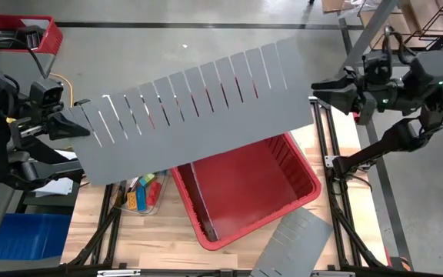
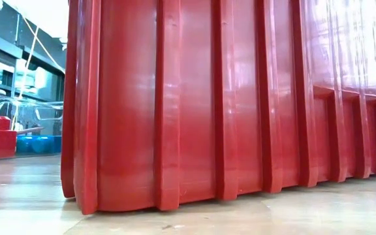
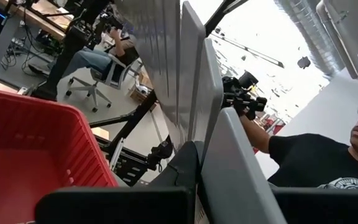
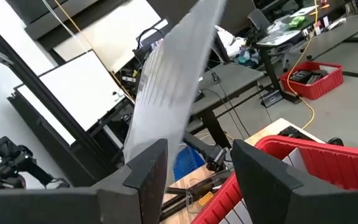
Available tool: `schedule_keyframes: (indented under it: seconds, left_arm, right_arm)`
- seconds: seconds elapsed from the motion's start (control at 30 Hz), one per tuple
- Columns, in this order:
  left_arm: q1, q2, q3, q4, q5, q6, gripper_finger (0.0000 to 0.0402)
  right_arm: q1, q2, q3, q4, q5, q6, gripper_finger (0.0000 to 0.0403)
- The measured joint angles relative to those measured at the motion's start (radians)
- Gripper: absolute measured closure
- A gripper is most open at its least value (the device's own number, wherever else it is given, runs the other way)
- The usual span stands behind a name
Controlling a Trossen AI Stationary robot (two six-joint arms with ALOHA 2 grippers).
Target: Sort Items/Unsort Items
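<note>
A robotics laboratory or workshop. Seen from above, a wooden counter (image 1: 168, 238) on a black metal frame stands on a bare concrete floor (image 1: 168, 46) marked with dark tape lines. Beyond the counter, the right wrist view shows a whiteboard (image 4: 73, 93), a workbench (image 4: 291, 31) cluttered with gear, a yellow cable (image 4: 306, 109) trailing to a red crate (image 4: 309, 79) on the floor, and a camera on a stand (image 4: 5, 158). The left wrist view shows exposed ceiling ducting (image 3: 309, 31), a swivel office chair (image 3: 104, 78), and a seated person (image 3: 328, 162) beside the counter.
</note>
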Motion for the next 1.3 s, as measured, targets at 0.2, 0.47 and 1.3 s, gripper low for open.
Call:
schedule_keyframes:
  seconds: [0.2,0.47,1.3]
  left_arm:
    - [0.000,0.004,0.000,0.000,-0.010,0.007,0.0401]
    - [0.000,0.028,0.000,0.002,-0.013,0.019,0.0401]
    - [0.003,0.372,-0.001,-0.115,-0.495,0.614,0.0357]
  right_arm:
    - [0.000,0.013,0.000,0.007,-0.009,-0.005,0.0230]
    - [0.000,0.039,0.000,0.006,-0.027,-0.005,0.0230]
    - [0.378,0.114,0.000,-0.184,0.279,0.130,0.0400]
